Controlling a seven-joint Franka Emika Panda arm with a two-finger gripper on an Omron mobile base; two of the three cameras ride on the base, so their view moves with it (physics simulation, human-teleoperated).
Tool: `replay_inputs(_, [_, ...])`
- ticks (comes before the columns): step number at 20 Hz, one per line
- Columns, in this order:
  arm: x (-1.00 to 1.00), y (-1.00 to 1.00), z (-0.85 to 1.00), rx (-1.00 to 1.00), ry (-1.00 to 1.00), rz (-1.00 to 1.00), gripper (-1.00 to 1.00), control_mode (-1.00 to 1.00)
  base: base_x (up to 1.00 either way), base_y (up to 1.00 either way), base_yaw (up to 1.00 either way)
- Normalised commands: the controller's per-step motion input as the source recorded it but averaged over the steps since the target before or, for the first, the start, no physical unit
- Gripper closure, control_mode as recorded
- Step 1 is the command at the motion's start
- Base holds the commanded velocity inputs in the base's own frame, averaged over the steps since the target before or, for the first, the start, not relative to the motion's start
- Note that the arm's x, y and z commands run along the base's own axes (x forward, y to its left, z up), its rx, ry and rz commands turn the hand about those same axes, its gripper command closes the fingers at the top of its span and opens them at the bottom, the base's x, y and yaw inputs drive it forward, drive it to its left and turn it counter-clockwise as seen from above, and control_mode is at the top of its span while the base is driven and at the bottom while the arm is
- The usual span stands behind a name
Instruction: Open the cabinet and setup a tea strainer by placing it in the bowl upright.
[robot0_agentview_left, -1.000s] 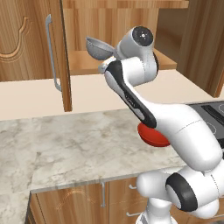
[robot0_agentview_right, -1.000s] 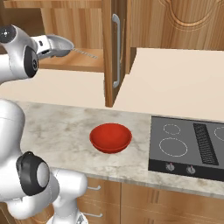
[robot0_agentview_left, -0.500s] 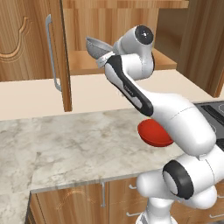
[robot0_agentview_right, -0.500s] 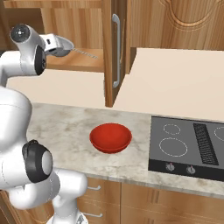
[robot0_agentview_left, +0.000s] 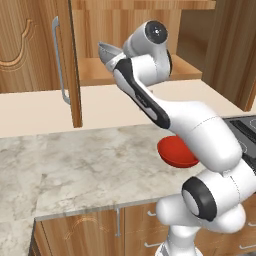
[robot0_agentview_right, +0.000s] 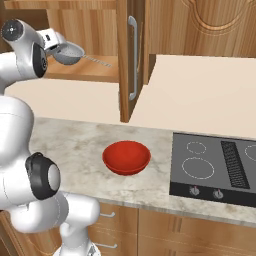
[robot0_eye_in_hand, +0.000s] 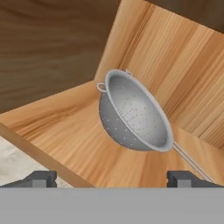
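The fingers (robot0_eye_in_hand: 39, 178) stand spread wide apart at the bottom of the hand view, nothing between them, the gripper (robot0_eye_in_hand: 112, 179) grasping nothing. Just ahead of them sits the tea strainer (robot0_eye_in_hand: 133, 111), a silver perforated cup lying tilted on its side, its open mouth turned toward the camera, small loop at the rim, thin wire handle running off past the far finger. It rests on the wooden shelf (robot0_eye_in_hand: 65, 131) inside the cabinet (robot0_eye_in_hand: 52, 39), set back from the shelf's front edge, apart from the fingers.

From the right base view, the strainer (robot0_agentview_right: 69, 53) shows right at the end of the white arm (robot0_agentview_right: 22, 45), its handle pointing along the shelf toward the open door (robot0_agentview_right: 131, 57) with the long silver bar handle (robot0_agentview_right: 132, 57). In the left base view the arm (robot0_agentview_left: 150, 55) reaches up into the open cabinet (robot0_agentview_left: 145, 30), the strainer (robot0_agentview_left: 107, 51) peeking out beside the wrist.

Down below, the red bowl (robot0_agentview_right: 126, 157) sits upright on the marble counter (robot0_agentview_right: 75, 145), well apart from the strainer, beside the black cooktop (robot0_agentview_right: 215, 167). In the left base view the bowl (robot0_agentview_left: 175, 152) is half hidden behind the arm.
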Motion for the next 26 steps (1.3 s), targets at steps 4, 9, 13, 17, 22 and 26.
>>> replay_inputs(4, [0.19, 0.00, 0.00, 0.00, 0.00, 0.00, -1.00, -1.00, 0.00, 0.00, 0.00])
replay_inputs(9, [0.42, 0.00, 0.00, 0.00, 0.00, 0.00, -1.00, -1.00, 0.00, 0.00, 0.00])
replay_inputs(13, [0.50, 0.00, 0.00, 0.00, 0.04, 0.00, -1.00, -1.00, 0.00, 0.00, 0.00])
replay_inputs(17, [0.37, 0.01, 0.00, 0.00, 0.05, 0.00, -1.00, -1.00, 0.00, 0.00, 0.00])
replay_inputs(22, [0.14, 0.06, -0.03, 0.00, 0.04, 0.00, -1.00, -1.00, 0.00, 0.00, 0.00])
replay_inputs(26, [0.09, 0.05, -0.09, 0.00, 0.03, 0.00, -1.00, -1.00, 0.00, 0.00, 0.00])
